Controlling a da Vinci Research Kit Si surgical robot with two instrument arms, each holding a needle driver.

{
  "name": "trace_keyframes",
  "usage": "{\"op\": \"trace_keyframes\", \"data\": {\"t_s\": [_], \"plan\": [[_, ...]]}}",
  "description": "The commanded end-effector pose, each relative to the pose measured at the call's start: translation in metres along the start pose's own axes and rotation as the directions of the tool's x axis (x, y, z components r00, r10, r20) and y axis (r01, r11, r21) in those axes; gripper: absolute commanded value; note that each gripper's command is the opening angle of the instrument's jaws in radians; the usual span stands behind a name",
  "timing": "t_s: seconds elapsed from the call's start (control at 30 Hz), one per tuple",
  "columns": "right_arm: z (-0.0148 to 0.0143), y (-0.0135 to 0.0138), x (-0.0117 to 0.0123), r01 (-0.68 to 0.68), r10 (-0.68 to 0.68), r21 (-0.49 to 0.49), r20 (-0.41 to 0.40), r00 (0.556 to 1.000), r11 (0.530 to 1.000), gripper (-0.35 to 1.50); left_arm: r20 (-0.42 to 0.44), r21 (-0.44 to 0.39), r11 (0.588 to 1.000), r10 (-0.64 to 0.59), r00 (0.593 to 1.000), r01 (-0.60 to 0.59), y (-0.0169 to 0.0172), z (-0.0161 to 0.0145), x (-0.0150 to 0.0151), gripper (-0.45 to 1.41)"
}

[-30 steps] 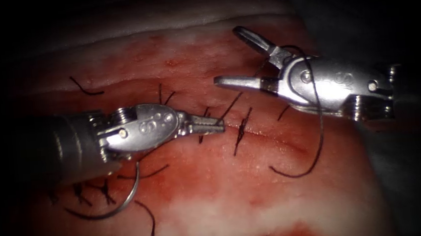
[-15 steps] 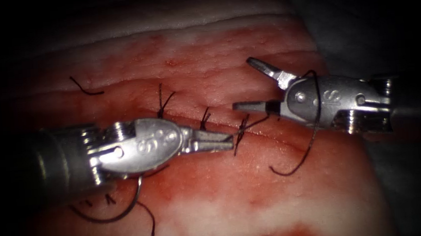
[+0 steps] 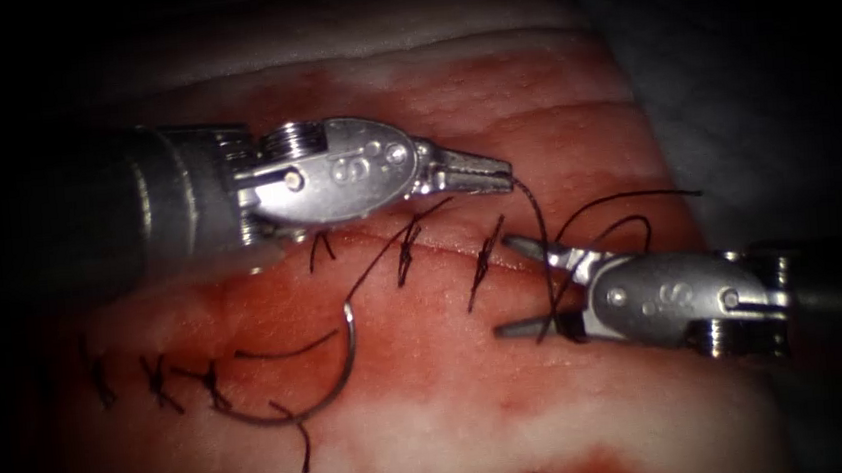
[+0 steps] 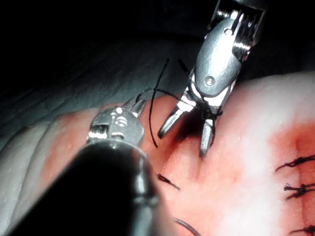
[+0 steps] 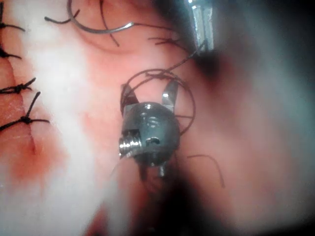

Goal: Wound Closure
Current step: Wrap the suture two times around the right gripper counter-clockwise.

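The left pincer (image 3: 496, 170) is sitting above the cut (image 3: 543, 262), its jaws closed on the thread (image 3: 538, 219) at the very tips. From there the thread is dropping in a curve and wrapping around the right pincer (image 3: 520, 289), which is lying on the right part of the tissue (image 3: 455, 414) with its jaws wide apart and holding nothing between them; loops of thread are lying over its wrist. The needle (image 3: 337, 378) is resting free on the tissue below the cut, toward the left, not in the tissue and held by no tool. Several finished stitches (image 3: 404, 253) are crossing the cut.

Compared with one second ago, the left pincer has risen from the cut line, taking the thread with it, and the right pincer has come down lower.

In my judgement, the risks are these: the loops can slip off the open right jaws if the thread is becoming slack, and the thread can escape from the left tips because the hold is so near the end. The free needle can also be dragged across the tissue by the thread.
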State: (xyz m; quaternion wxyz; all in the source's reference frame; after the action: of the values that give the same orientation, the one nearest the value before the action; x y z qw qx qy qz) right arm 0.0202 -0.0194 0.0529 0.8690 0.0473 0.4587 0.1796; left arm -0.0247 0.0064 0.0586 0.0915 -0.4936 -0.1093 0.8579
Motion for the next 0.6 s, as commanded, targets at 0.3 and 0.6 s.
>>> {"op": "trace_keyframes", "data": {"t_s": [0.3,0.6], "plan": [[0.0002,0.0006,-0.0005,-0.134,0.134,0.022,-0.315,0.939,0.991,0.39,0.048,-0.055,0.998,0.019,0.999,-0.016,-0.0027,0.0049,-0.0045,-0.45],[0.0006,0.0011,0.0003,-0.247,0.166,-0.084,-0.535,0.829,0.965,0.49,0.056,-0.091,0.996,-0.014,0.998,0.019,-0.0018,0.0067,-0.0082,-0.45]]}}
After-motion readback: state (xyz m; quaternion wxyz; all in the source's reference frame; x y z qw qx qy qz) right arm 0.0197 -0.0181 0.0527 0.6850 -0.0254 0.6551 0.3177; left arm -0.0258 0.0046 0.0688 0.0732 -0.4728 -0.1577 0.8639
